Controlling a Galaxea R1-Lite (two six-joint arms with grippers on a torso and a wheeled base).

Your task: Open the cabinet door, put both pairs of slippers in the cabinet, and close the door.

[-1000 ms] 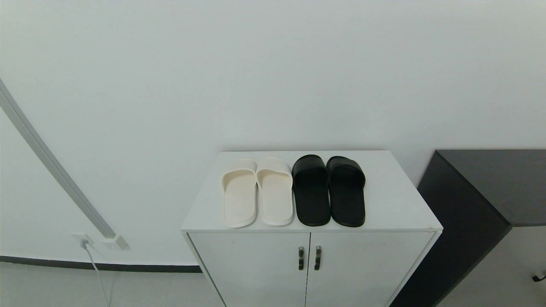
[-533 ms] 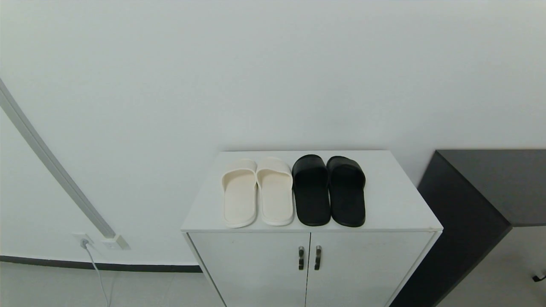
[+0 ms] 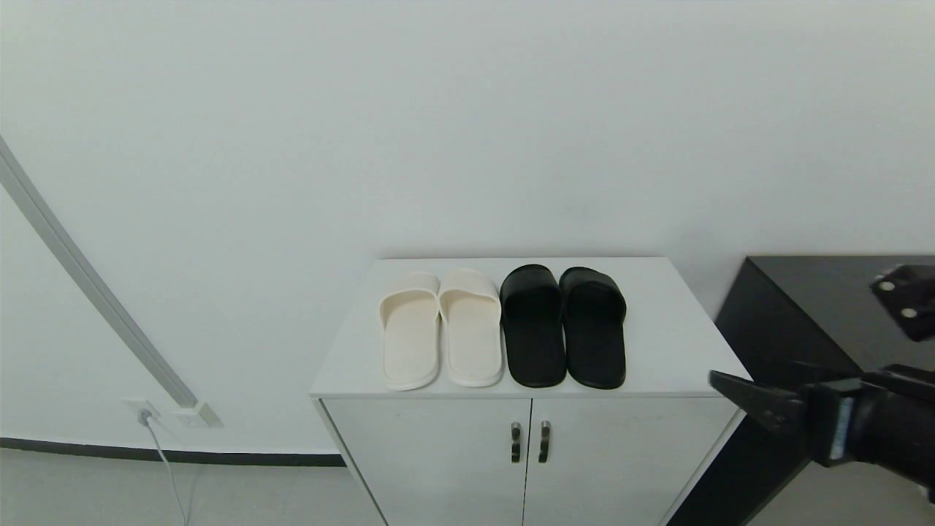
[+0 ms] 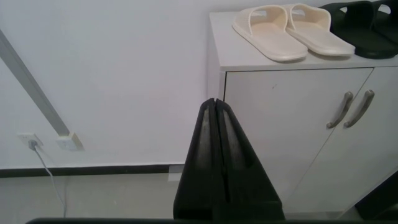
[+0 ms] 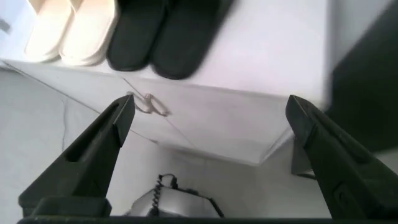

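beyond the right gripper's (image 5: pixel 211 107) spread jaws, slippers (image 5: pixel 134 37) atop cabinet (image 5: pixel 255 62)

White cabinet (image 3: pixel 676 332), cream slippers (image 3: pixel 471 332), black slippers (image 3: pixel 533 329).

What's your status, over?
Left gripper shut, right gripper open at right corner of cabinet. Doors closed; white slippers, black slippers on top. Handles unobstructed.

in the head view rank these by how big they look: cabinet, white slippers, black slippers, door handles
1. cabinet, by far the largest.
2. white slippers and black slippers: the two pairs look about the same size side by side, so they tie.
3. door handles, the smallest.
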